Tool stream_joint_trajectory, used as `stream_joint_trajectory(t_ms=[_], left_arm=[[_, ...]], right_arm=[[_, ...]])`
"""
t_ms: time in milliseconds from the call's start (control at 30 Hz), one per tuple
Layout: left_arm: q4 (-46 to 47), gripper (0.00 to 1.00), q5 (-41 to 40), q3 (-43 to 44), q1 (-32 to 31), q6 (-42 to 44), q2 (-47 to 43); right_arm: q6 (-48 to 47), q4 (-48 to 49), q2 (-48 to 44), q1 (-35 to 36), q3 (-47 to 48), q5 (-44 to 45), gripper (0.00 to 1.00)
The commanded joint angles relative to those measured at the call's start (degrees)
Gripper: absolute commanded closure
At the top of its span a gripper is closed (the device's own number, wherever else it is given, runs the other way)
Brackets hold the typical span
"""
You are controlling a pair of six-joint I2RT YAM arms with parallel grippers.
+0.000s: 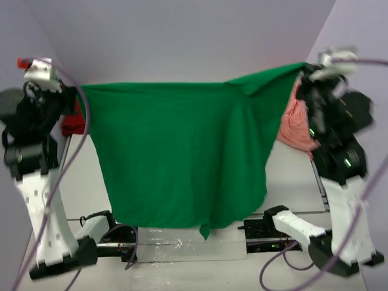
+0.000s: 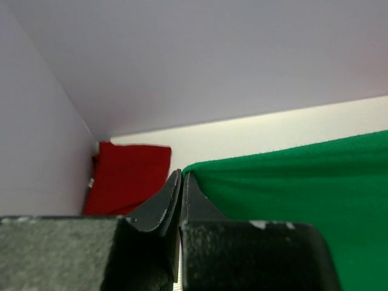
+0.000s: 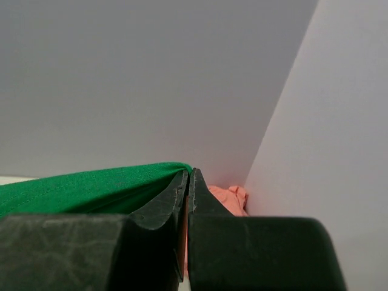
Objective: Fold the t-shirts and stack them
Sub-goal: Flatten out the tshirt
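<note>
The green t-shirt [image 1: 182, 157] hung spread in the air like a curtain above the desk [image 1: 291, 182]. In the overhead view its top edge stretched from ten o'clock to two o'clock. The left tool [image 2: 180, 179] was clamped tight on the shirt's top corner at the ten o'clock end. The right tool [image 3: 189, 177] was pinched tight on the opposite corner at two o'clock. The lower hem dangled toward six o'clock, near the arm bases.

I judged this to be the spreading step before the first fold. The next move would call for both arms to lower together and lay the cloth flat without bunching.

The dark red t-shirt [image 2: 127, 176] lay at nine o'clock against the wall. The salmon-pink t-shirt [image 1: 295, 124] sat crumpled at three o'clock. No bin, basket or other container showed.
</note>
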Motion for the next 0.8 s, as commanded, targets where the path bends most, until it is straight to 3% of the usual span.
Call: stream_joint_trajectory(t_ms=[0,133,233,300,367,433,500,600,767], left_arm=[[11.5,1.0,-1.6,-2.6,0.3,-0.9,8.0],[17.3,1.0,-0.6,0.2,0.0,-2.4,21.8],[19.7,1.0,-2.0,8.6,-0.9,-2.8,32.5],[19.9,1.0,-3.4,13.9,-1.4,-5.5,37.9],[19.3,1.0,-4.7,23.6,-2.5,-6.4,44.9],[16.7,1.0,-6.7,35.2,-3.4,-6.7,50.6],[12.9,1.0,-8.6,47.7,-5.2,-7.3,54.7],[12.6,1.0,-10.3,51.9,-6.3,-8.1,53.9],[21.1,1.0,-11.2,32.7,-7.4,-9.5,36.1]], right_arm=[[-2.7,7.6,11.1,-0.8,0.6,1.4,1.0],[-2.7,9.0,25.6,-1.7,7.7,0.7,1.0],[-1.2,7.5,38.8,-3.0,18.2,0.5,1.0],[-0.4,4.6,45.9,-3.3,30.1,0.6,1.0],[-0.4,1.8,56.4,-3.4,46.5,1.9,1.0],[-1.1,0.4,61.2,-3.1,55.3,3.1,1.0],[-3.3,6.4,60.4,-2.5,56.0,4.6,1.0],[-2.7,13.1,50.6,-2.3,45.6,3.9,1.0],[-0.5,9.9,40.2,-2.3,40.1,2.4,1.0]])
